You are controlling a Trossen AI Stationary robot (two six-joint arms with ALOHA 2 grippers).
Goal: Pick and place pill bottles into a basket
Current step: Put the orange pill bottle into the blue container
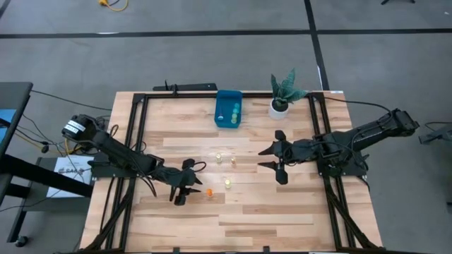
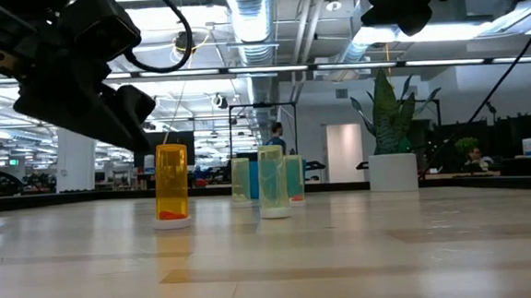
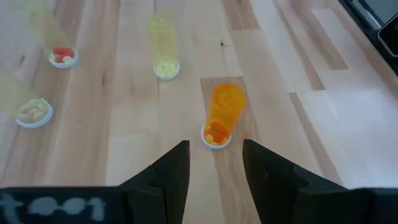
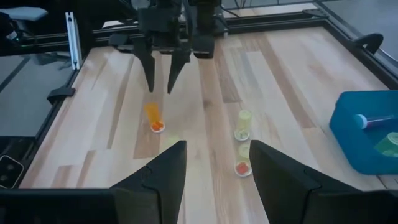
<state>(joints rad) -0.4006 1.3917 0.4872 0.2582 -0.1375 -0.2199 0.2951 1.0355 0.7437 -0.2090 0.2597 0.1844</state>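
Observation:
An orange pill bottle (image 3: 219, 118) stands on its white cap on the wooden table (image 1: 282, 212), also showing in the high view (image 1: 209, 191) and the low view (image 2: 172, 184). My left gripper (image 3: 214, 165) is open and hangs just short of it, touching nothing; it also shows in the high view (image 1: 192, 185). A pale yellow bottle (image 1: 228, 183) and two more bottles (image 1: 219, 156) (image 1: 232, 161) stand farther in. The blue basket (image 1: 228, 109) at the far edge holds a few bottles. My right gripper (image 1: 274, 159) is open and empty at mid-right.
A potted plant in a white pot (image 1: 281, 106) stands right of the basket. Black frame rails (image 1: 138, 134) run along the table's left, right and far sides. Another rail runs along the near edge.

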